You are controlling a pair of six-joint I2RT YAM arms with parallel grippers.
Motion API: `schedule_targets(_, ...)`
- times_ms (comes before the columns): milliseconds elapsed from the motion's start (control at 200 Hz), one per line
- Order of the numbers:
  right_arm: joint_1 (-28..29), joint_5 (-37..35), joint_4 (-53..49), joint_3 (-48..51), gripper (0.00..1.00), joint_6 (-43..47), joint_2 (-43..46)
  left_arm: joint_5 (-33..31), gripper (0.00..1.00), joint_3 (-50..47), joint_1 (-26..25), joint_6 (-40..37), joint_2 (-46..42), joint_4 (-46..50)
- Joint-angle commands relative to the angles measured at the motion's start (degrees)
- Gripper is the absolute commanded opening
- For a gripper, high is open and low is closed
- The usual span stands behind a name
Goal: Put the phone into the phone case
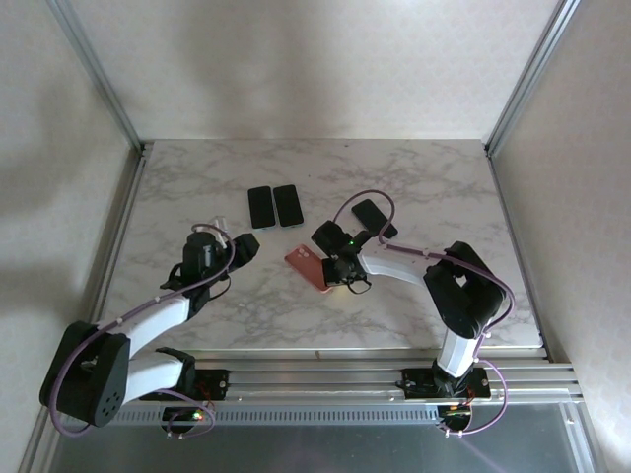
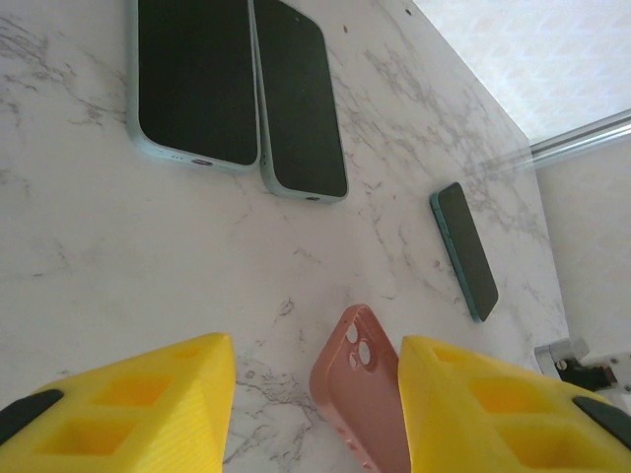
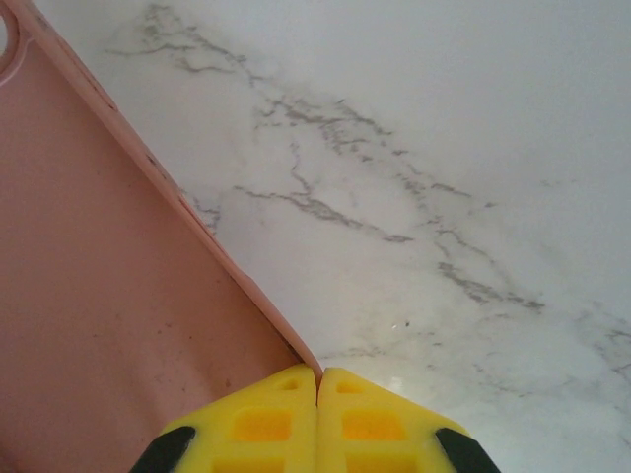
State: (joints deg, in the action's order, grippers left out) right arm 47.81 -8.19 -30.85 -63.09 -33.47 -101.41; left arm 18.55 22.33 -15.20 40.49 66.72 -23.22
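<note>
A pink phone case [image 1: 308, 264] lies open side up on the marble table [image 1: 197, 197], left of my right gripper [image 1: 333, 271]. In the right wrist view the right gripper [image 3: 317, 374] is shut, with the thin rim of the phone case [image 3: 99, 325] pinched between its fingertips. My left gripper [image 1: 246, 242] stands open and empty to the left of the case. In the left wrist view the case [image 2: 360, 394] lies just ahead of the left gripper [image 2: 315, 345], close to its right finger [image 2: 473, 404]. Two phones [image 1: 260, 207] [image 1: 287, 205] lie side by side behind the case.
A third, dark green phone [image 1: 373, 217] lies to the right, partly under the right arm's cable; it shows as phone [image 2: 465, 248] in the left wrist view. Metal frame posts [image 1: 99, 79] stand at the table's back corners. Bare marble lies on the left and far sides.
</note>
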Motion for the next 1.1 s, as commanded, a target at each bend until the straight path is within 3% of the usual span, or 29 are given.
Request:
schedule_targets(0,0.6,-2.8,-0.8,0.8,0.0,-0.6,-0.8,-1.4,0.47,-1.2,0.5,-0.2,-2.1,1.6)
schedule_targets(90,1.0,-3.0,-0.6,1.8,0.0,0.3,-0.3,-1.6,0.47,-1.3,0.5,-0.3,-2.8,2.2)
schedule_targets(391,1.3,-2.1,-0.3,2.4,0.24,0.0,0.6,-1.8,0.47,-1.0,0.5,-0.4,-3.2,2.8)
schedule_targets(591,0.1,-2.8,-3.9,0.2,0.32,2.7,5.1,-0.8,0.48,0.5,0.4,-1.3,-3.4,3.2)
schedule_targets(666,-2.5,-2.8,-5.2,-2.1,0.4,5.9,6.7,0.2,0.48,2.1,0.3,-1.7,-2.1,3.1)
schedule_targets(806,-10.2,-2.8,-5.9,-6.8,0.63,11.0,6.7,1.4,0.48,4.6,-0.3,-1.5,1.6,1.2)
schedule_targets(966,-20.0,1.0,-2.7,-10.7,0.77,15.5,2.1,2.1,0.48,7.1,-2.0,-0.3,6.0,-2.4)
schedule_targets(1097,-24.4,0.7,-2.0,-16.0,0.89,19.6,-4.4,2.0,0.49,9.4,-3.6,-0.1,9.3,-3.5)
